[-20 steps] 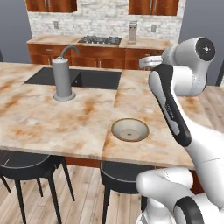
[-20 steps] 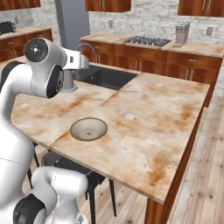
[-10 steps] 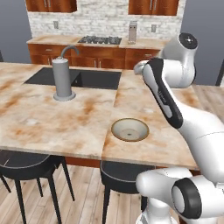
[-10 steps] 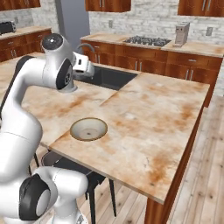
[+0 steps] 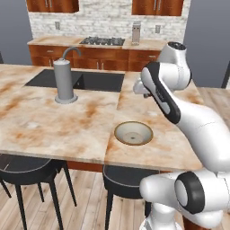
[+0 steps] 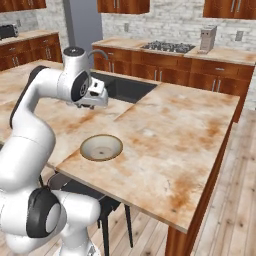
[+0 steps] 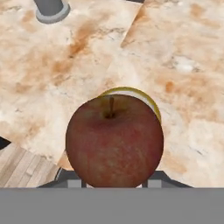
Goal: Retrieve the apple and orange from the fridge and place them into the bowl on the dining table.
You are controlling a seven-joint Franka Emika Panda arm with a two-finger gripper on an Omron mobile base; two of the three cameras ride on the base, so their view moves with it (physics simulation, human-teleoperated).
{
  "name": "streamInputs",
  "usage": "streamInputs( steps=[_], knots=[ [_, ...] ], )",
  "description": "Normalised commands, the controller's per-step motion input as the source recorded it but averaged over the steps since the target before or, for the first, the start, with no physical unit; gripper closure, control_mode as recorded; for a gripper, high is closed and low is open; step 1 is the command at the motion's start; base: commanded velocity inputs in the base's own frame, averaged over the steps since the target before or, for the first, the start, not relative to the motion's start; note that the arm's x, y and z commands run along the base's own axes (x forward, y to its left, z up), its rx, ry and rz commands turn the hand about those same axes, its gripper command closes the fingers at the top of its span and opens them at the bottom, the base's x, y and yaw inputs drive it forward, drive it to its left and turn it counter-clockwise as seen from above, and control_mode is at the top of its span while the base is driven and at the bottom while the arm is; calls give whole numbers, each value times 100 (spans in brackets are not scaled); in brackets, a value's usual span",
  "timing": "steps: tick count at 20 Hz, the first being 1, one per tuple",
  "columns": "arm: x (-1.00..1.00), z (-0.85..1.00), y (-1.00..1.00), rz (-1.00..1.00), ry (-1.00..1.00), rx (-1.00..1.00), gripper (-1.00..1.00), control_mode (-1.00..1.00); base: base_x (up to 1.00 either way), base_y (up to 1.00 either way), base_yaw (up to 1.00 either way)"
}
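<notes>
Left base view: white arm rising from 4 o'clock, bent over the table (image 5: 54,121) of beige marble with rust blotches. End effector (image 5: 138,88) tucked behind the forearm at about 1 o'clock from the bowl (image 5: 133,133), jaws hidden here. Bowl sitting empty near the table's front edge, just right of the slab seam. Grey faucet (image 5: 65,81) upright at 10 o'clock from the bowl, beside the dark sink (image 5: 96,81). Two dark stools (image 5: 27,164) tucked under the front edge.

Right base view: arm coming up from 7 o'clock, end effector (image 6: 96,97) poised above the table at 12 o'clock from the bowl (image 6: 101,147), well clear of it. Bowl near the table's front edge. Stovetop (image 6: 167,47) on the far wall counter.

Hand view: apple (image 7: 114,141), dark red with stem up, clamped between the two fingertips at 6 o'clock. Pale rim of the bowl (image 7: 146,99) peeking out behind the apple at 12 to 1 o'clock, far below. Faucet base (image 7: 51,9) at 11 o'clock.
</notes>
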Motion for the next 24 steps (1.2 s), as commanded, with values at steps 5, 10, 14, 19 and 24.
streamInputs(
  steps=[5, 10, 14, 19, 24],
  knots=[
    [0, -88, 9, 0, 28, 0, 100, -100, 0, 0, 0],
    [0, -85, 0, 0, 27, 0, 100, -100, 0, 0, 0],
    [5, -74, 0, 0, 23, 0, 100, -100, 0, 0, 0],
    [26, -57, 0, 0, 16, 0, 100, -100, 0, 0, 0],
    [30, -47, 0, 0, 13, 0, 100, -100, 0, 0, 0]
  ],
)
